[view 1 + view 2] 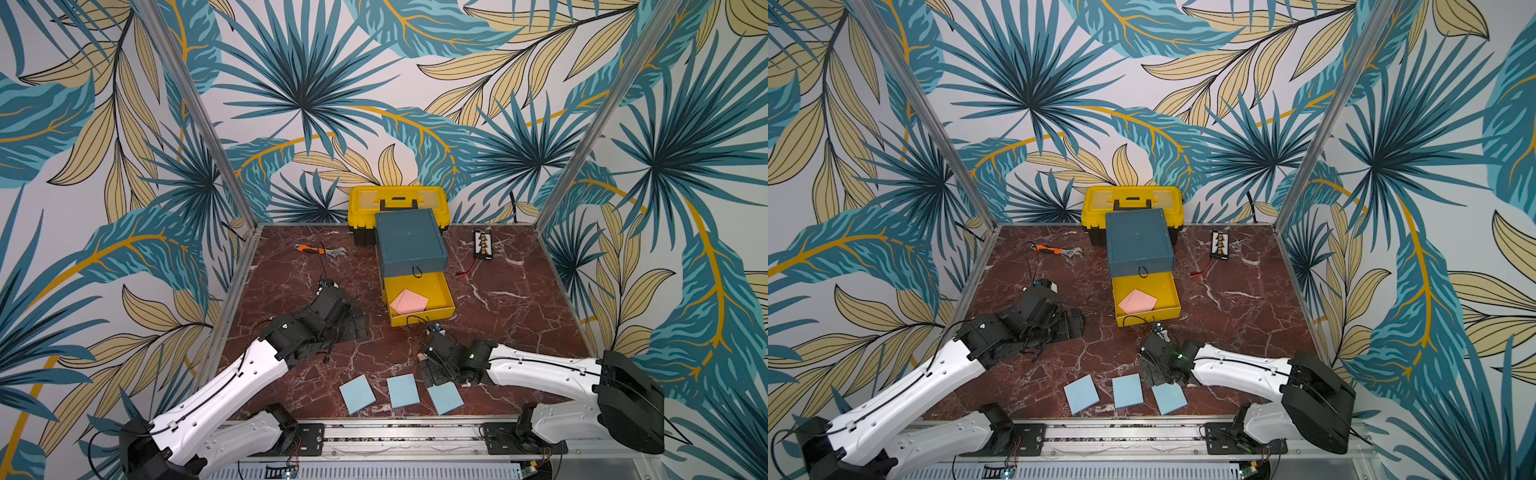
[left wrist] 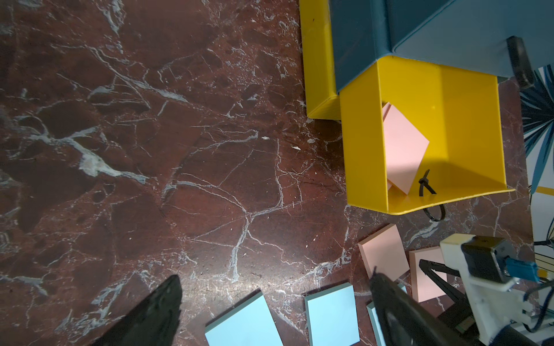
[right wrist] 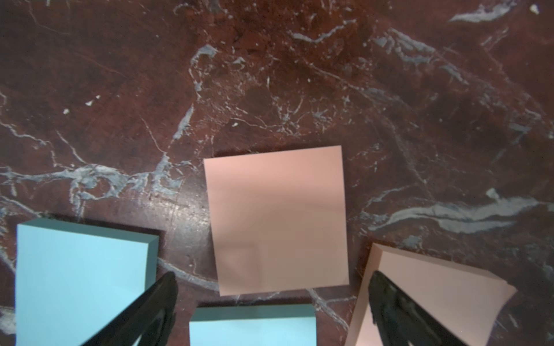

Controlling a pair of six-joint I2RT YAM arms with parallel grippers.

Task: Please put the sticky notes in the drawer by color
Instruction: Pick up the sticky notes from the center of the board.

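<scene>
Sticky notes (image 1: 403, 390) look partly sorted. Two pink pads lie inside the yellow drawer (image 1: 444, 293), which stands pulled out of the drawer chest (image 1: 409, 241) beneath the shut teal drawer (image 1: 415, 264). A third pink pad (image 3: 277, 218) and a fourth pink pad (image 3: 434, 293) lie flat on the desk (image 1: 519, 311) in front of that open drawer, side by side but apart. Three blue pads (image 1: 357, 394) sit in a row near the desk's front edge, none touching another. No green pad shows in any view, and I cannot tell whether the green ones are already shut away.

The right arm (image 1: 540, 370) holds its jaws spread wide and empty above the two loose pink pads, one finger over the fourth. The left arm (image 1: 232, 374) also has its jaws wide open and gripping nothing, over bare desk beside the chest.

By my reckoning the pink group is half done. Two pinks are left to go in, and then all three blues need a drawer of their own, which is not yet open
</scene>
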